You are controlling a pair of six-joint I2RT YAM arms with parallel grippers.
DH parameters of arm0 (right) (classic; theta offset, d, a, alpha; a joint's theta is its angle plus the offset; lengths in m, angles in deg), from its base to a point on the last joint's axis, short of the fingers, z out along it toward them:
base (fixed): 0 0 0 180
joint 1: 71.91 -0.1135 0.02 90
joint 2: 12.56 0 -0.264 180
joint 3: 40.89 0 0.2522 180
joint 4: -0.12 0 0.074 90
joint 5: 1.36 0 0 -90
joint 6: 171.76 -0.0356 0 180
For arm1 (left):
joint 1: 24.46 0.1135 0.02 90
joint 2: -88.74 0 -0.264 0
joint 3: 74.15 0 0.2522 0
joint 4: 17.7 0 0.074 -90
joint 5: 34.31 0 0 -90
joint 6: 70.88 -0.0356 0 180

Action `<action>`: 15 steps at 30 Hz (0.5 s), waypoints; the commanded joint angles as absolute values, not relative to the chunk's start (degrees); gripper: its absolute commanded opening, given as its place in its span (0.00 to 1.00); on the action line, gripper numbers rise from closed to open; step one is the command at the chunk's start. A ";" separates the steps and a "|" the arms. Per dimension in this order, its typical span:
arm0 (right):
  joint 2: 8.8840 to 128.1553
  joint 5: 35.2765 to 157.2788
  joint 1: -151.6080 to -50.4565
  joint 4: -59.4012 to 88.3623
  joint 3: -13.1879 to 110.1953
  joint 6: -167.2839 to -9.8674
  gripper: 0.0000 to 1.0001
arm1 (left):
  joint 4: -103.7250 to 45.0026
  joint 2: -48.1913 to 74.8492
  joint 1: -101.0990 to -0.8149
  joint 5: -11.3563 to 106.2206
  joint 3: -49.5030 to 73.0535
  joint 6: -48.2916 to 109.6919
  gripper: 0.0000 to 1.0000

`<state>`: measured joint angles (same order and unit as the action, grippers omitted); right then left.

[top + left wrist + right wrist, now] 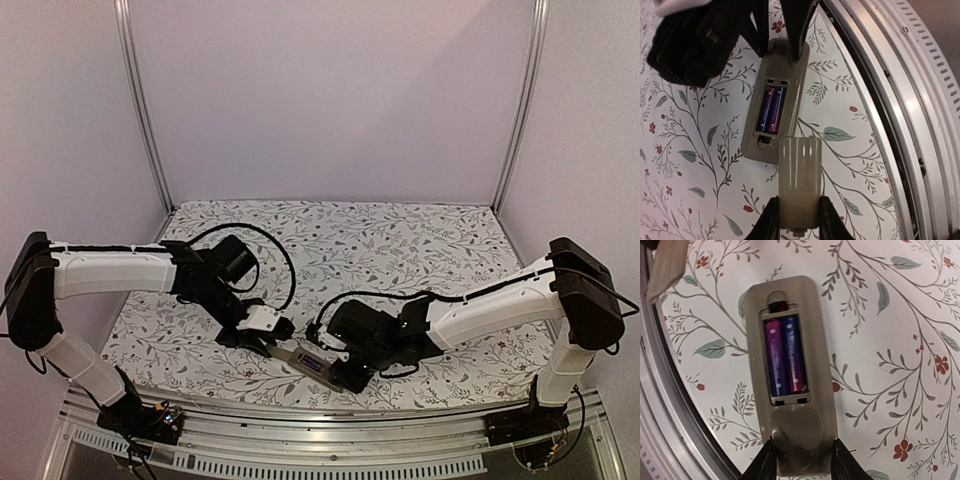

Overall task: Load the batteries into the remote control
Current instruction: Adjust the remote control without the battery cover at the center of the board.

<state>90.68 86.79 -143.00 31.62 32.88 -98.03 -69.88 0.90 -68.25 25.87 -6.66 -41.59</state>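
The remote control lies back up on the floral cloth, near the table's front edge. Its dark recess is uncovered and holds two batteries, purple and blue, side by side. My right gripper is part open around the remote's end, a finger at each long side. My left gripper is shut on a greyish-tan battery cover. The cover's ribbed end overlaps the remote's other end, just short of the recess. In the top view my left gripper is at the remote's left end.
A metal rail runs along the table's near edge, close beside the remote. Both arms meet low over the front middle of the flower-patterned cloth. White walls and metal posts enclose the back and sides.
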 commanded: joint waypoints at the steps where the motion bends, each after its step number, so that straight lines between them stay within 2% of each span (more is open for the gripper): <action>1: 94.18 94.42 -142.50 35.52 32.49 -77.89 0.35 | -70.41 3.71 -67.48 25.91 -9.08 -38.23 0.19; 7: 96.04 94.23 -138.72 36.83 35.85 -73.59 0.40 | -69.09 5.68 -67.60 26.75 -10.59 -34.85 0.19; 12: 90.56 90.78 -137.82 35.90 36.63 -75.54 0.47 | -68.04 4.64 -68.22 26.63 -9.77 -35.16 0.18; 15: 84.06 89.23 -136.42 33.45 33.90 -81.83 0.51 | -67.37 3.31 -68.79 26.75 -8.47 -35.89 0.19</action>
<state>92.17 92.21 -138.43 33.87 36.11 -76.94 -68.83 4.71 -68.25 26.59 -9.98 -35.77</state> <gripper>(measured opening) 0.488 0.214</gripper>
